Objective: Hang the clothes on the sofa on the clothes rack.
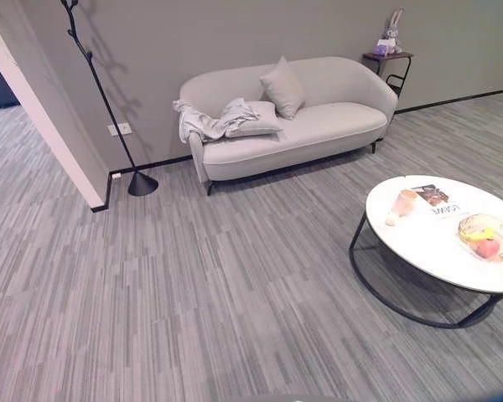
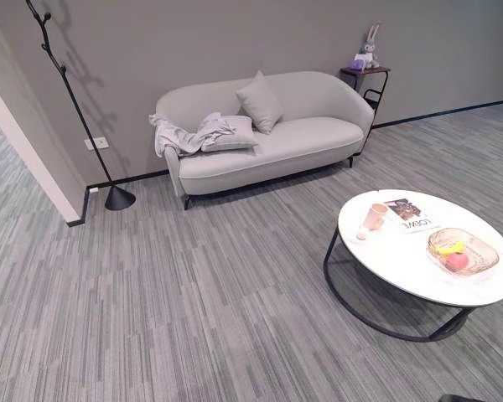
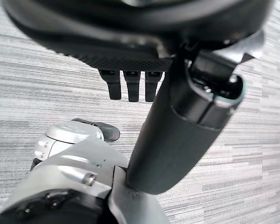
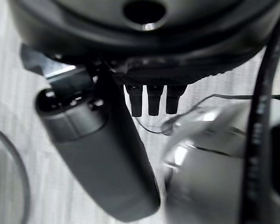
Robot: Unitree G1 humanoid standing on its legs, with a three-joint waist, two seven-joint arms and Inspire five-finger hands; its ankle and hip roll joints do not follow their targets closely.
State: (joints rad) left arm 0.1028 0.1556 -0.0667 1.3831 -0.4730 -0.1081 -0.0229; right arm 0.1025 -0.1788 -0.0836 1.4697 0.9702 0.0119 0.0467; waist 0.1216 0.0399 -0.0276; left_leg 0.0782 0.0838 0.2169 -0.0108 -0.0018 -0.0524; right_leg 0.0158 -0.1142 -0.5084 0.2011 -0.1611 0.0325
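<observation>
Clothes (image 1: 208, 122) draping over sofa (image 1: 302, 134) left arm edge, rack (image 1: 109, 105) standing just beside. Open floor (image 1: 193, 285) lying between. My left robot hand (image 3: 130, 84) and right robot hand (image 4: 151, 98) hanging with fingers straight, holding nothing.

Each hand, left hand (image 3: 130, 56) and right hand (image 4: 149, 60), is dark, with ribbed palm, blocky fingers, thick cylindrical thumb.

The clothes (image 1: 208, 122) lie over the sofa's (image 1: 310, 134) left end beside two cushions (image 1: 272, 100), the clothes rack (image 1: 109, 105) stands left of it, a side table (image 1: 388, 59) right, and the round worktop (image 1: 419, 243) nearer, right.
</observation>
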